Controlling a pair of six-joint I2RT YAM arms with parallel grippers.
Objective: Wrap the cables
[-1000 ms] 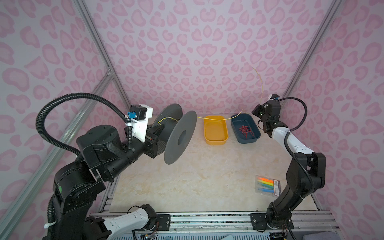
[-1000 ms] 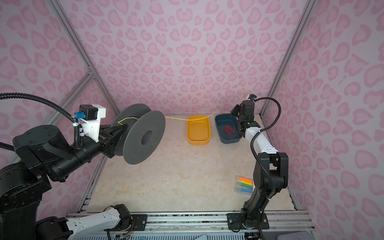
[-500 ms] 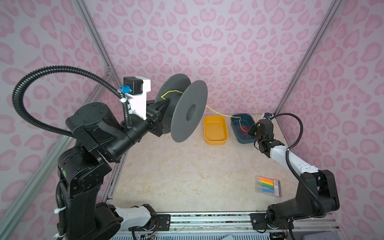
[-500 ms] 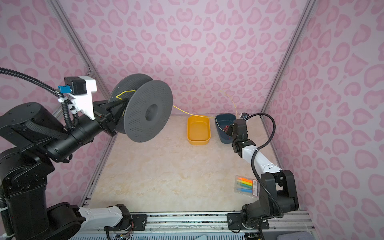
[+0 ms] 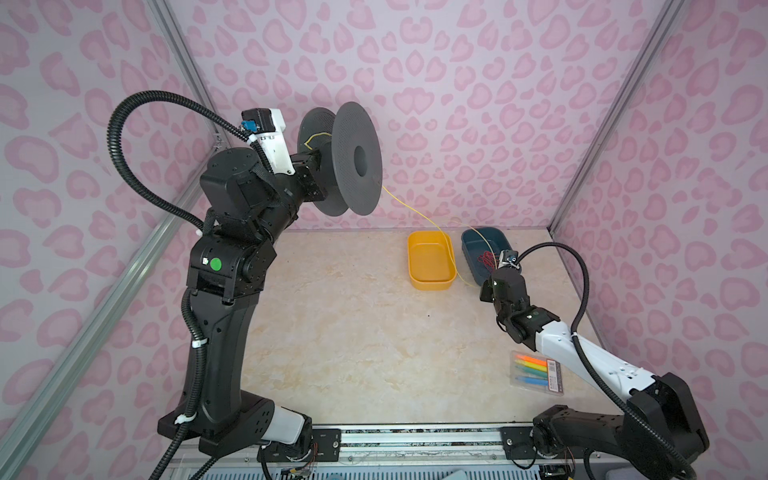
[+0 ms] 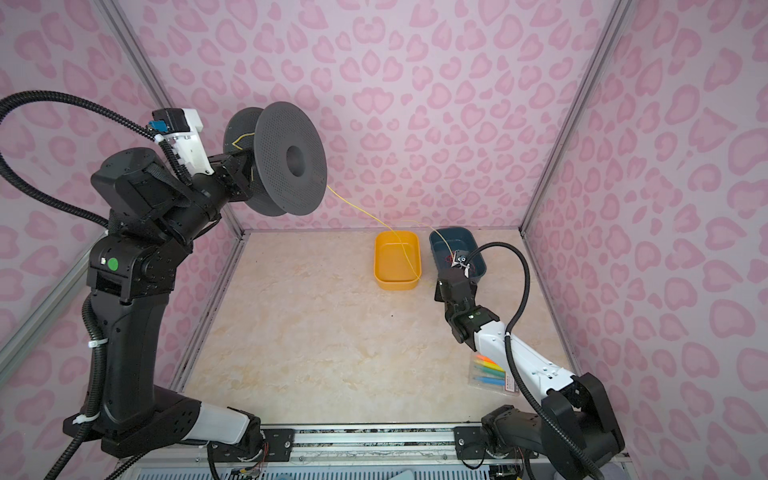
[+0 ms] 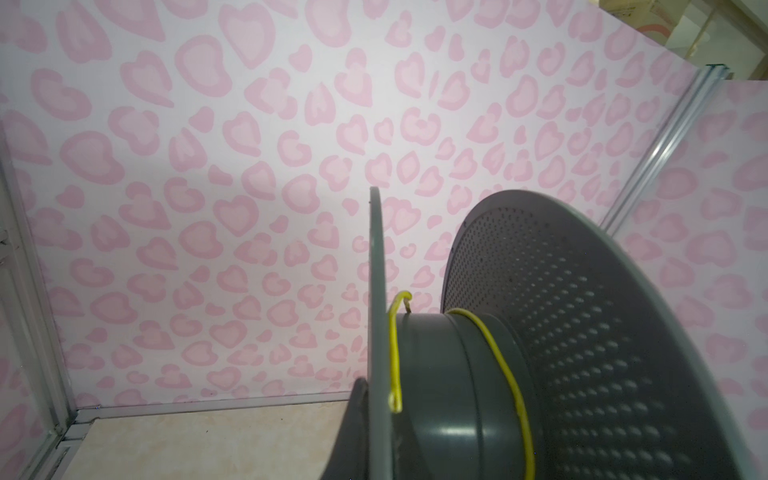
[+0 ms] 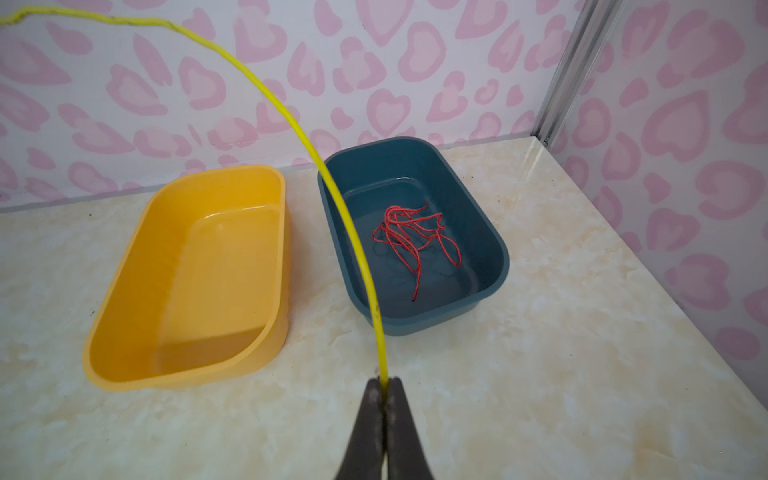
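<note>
One yellow wire (image 8: pixel 332 187): your right gripper (image 8: pixel 384 386) is pinched tight on it, low beside two bins, yellow bin (image 8: pixel 124 291) and blue bin (image 8: pixel 490 232). It climbs to one grey spool (image 5: pixel 357 158), clamped aloft by your closed left gripper (image 5: pixel 311 166). One red wire tangle (image 8: pixel 411 241) in the blue bin. One marker pack (image 5: pixel 536 372), label unreadable.

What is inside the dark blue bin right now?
A tangle of thin red wires lies on the floor of the blue bin. Nothing else shows; the yellow wire crossing in front hides only a thin strip.

Matt spool (image 5: pixel 353 187), smooth wire (image 8: pixel 376 309), glossy yellow plastic bin (image 8: pixel 137 274).
</note>
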